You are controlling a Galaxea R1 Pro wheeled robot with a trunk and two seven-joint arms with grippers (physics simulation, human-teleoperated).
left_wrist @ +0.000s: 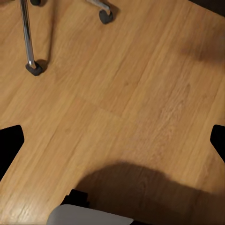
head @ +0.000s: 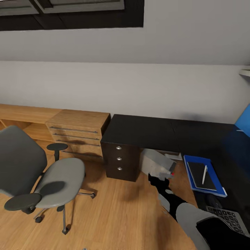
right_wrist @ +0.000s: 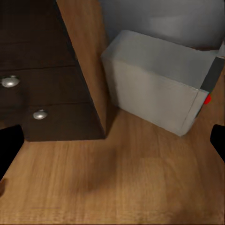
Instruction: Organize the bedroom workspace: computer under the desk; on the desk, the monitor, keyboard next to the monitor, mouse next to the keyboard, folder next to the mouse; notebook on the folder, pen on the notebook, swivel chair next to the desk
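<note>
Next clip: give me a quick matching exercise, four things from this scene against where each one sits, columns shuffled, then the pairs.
Things:
1. pen
2. notebook
3. computer
4. swivel chair

Places:
A. on the floor under the desk
B. on the blue folder
C. on the wood floor, apart from the desk
D. on the notebook

Pairs: 1-D, 2-B, 3-A, 4-C

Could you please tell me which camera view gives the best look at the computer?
The right wrist view: the computer appears large and unobstructed, standing on the floor beside the desk drawers, red spot visible. The head view shows it small under the desk, partly behind the right arm. The left wrist view faces bare floor.
</note>
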